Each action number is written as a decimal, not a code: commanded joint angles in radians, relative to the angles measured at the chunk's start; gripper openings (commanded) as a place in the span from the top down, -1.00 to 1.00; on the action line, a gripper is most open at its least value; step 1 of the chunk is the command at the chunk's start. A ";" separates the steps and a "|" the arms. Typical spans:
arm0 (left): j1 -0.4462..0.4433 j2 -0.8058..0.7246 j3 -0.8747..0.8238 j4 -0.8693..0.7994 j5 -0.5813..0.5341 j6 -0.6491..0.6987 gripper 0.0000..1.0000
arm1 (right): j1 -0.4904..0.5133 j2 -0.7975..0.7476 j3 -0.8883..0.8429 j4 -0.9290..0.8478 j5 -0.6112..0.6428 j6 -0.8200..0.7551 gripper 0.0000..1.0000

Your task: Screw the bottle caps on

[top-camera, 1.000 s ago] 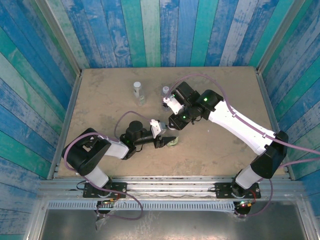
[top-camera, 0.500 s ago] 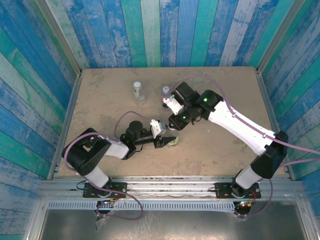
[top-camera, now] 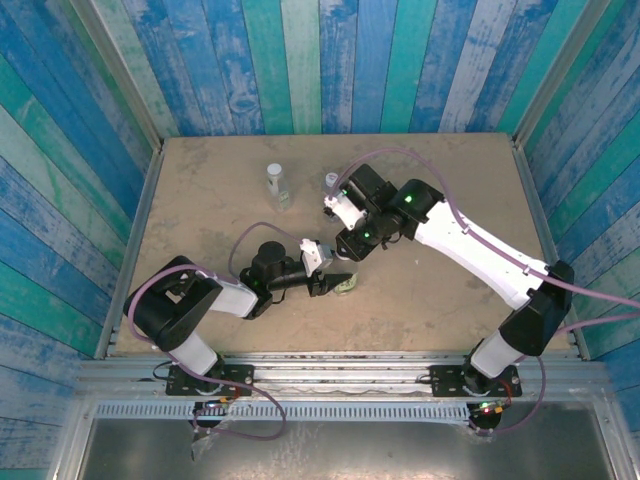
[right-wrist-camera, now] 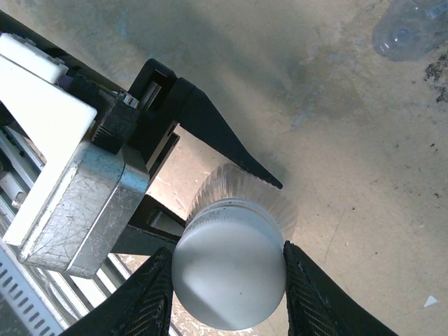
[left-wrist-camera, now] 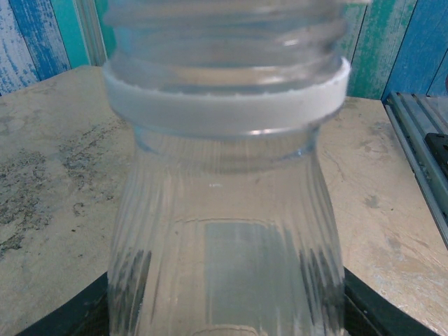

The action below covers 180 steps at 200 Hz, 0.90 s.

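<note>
**A:** Which step are we on?

**B:** Screwing a cap on, I'd say. The left tool (top-camera: 340,284) is clamped on a clear bottle (left-wrist-camera: 224,238) that stands upright near the middle of the desk (top-camera: 200,220). One black finger sits on each side of the bottle's body.

**A:** And the cap?

**B:** The cap (right-wrist-camera: 227,269) sits on top of that bottle's neck. The right tool (right-wrist-camera: 229,297) reaches down from above with a finger against each side of the cap, so it has a narrow grip on it.

**A:** Has the thread caught?

**B:** I can't tell. The left wrist view shows the white ring (left-wrist-camera: 224,105) around the neck with clear thread ridges above it, and then the picture's edge cuts the rest off. My guess is the cap is not fully down.

**A:** So what does the next move need?

**B:** As I judge it, the right tool should turn the cap while the left one holds the bottle steady. The cap has to stay level under a light downward push so the threads catch rather than cross. When the wrist runs out of turn, the right tool should loosen, swing back and grip again.

**A:** And the rest of the job?

**B:** The other two bottles (top-camera: 276,180) (top-camera: 331,181) are at the far side of the desk, well apart from this one. I can't make out whether they are capped.
</note>
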 commanded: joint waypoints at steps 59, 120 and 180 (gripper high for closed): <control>0.002 0.030 0.002 -0.054 -0.006 -0.005 -0.18 | 0.023 0.050 0.049 -0.049 -0.027 -0.015 0.14; 0.002 0.031 0.001 -0.054 -0.005 -0.005 -0.18 | 0.027 0.053 0.072 -0.077 -0.018 -0.017 0.14; 0.002 0.035 0.002 -0.051 -0.005 -0.006 -0.19 | 0.031 0.018 0.065 -0.085 -0.011 -0.011 0.10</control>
